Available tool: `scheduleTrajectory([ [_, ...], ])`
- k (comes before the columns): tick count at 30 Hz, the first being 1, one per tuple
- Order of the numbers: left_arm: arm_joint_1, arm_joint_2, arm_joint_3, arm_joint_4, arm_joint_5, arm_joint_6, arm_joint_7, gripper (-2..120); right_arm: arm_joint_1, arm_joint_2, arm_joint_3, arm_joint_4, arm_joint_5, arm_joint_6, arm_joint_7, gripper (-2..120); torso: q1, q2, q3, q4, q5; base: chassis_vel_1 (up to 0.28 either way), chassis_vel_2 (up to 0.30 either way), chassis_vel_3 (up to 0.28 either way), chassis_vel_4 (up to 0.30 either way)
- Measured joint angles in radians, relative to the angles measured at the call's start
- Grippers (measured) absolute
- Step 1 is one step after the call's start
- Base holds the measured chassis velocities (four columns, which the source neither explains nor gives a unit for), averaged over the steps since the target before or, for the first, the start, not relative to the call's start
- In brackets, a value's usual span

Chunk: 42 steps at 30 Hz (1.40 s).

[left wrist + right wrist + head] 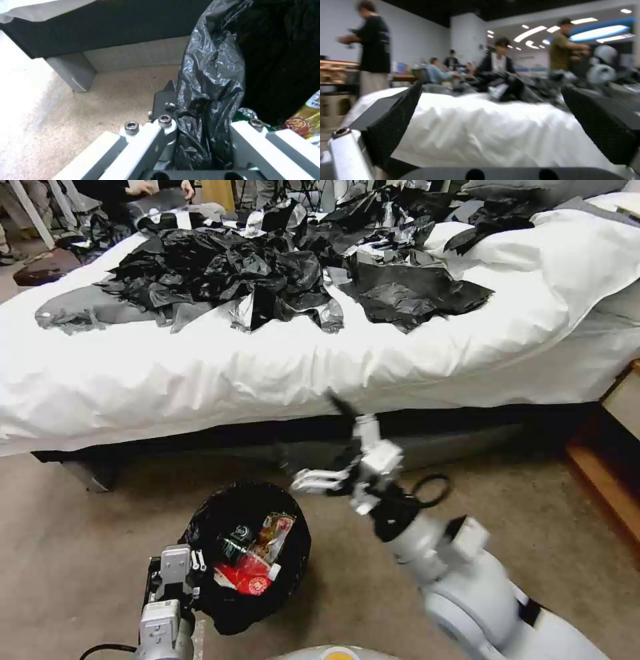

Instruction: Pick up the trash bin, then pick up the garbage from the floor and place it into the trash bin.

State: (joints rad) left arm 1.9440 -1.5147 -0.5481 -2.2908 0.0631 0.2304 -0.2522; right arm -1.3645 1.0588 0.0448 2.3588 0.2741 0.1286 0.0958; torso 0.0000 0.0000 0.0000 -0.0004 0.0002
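The trash bin (293, 573), wrapped in its black bag liner, is low in the head view, in front of the bed. Garbage lies inside it: a red wrapper (248, 579), a yellow wrapper (275, 529) and a small dark bottle (233, 545). My left gripper (192, 572) is shut on the bin's rim on its left side. In the left wrist view its fingers (160, 130) pinch the crinkled liner (213, 75), with a yellow wrapper (305, 120) behind. To the bin's right, my right gripper (327, 443) is raised, open and holding nothing. Its black pads (396, 117) face the bed.
A bed with a white cover (267, 373) spans the view ahead, heaped with large black plastic sheets (233, 273). Its grey leg (93, 473) stands on the beige carpet. Wooden furniture (610, 473) lines the right edge. People stand beyond the bed.
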Motion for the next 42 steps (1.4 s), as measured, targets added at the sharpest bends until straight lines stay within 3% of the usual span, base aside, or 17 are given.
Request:
scheduleTrajectory([
  [4,-0.003,0.003,-0.003,0.000,-0.004,0.000,0.000,3,-0.106,0.054,0.046,-0.017,-0.053,0.032,0.013,100,0.000,0.000,0.000,0.0000,-0.0004,0.000,0.000,0.000,0.000],
  [6,-0.005,0.005,-0.006,0.000,-0.008,-0.001,0.001,3,-0.182,0.118,0.056,-0.070,-0.108,0.088,0.027,100,0.000,0.000,0.000,0.0003,-0.0003,0.000,0.000,0.000,0.000],
  [17,0.003,0.010,-0.013,-0.025,-0.030,-0.002,0.002,3,-0.265,0.252,0.048,-0.244,-0.189,0.194,0.032,100,0.000,0.000,0.000,0.0003,-0.0003,0.000,0.000,0.000,0.000],
  [27,0.007,0.013,-0.011,-0.034,-0.032,-0.004,0.004,3,-0.265,0.281,0.055,-0.276,-0.207,0.223,0.032,100,0.000,0.000,0.000,0.0003,-0.0002,0.000,0.000,0.000,0.000],
  [42,0.016,0.012,-0.012,-0.037,-0.031,-0.006,0.005,3,-0.251,0.239,0.075,-0.277,-0.192,0.245,0.025,100,0.000,0.000,0.000,0.0003,-0.0002,0.072,0.073,0.072,0.070],
])
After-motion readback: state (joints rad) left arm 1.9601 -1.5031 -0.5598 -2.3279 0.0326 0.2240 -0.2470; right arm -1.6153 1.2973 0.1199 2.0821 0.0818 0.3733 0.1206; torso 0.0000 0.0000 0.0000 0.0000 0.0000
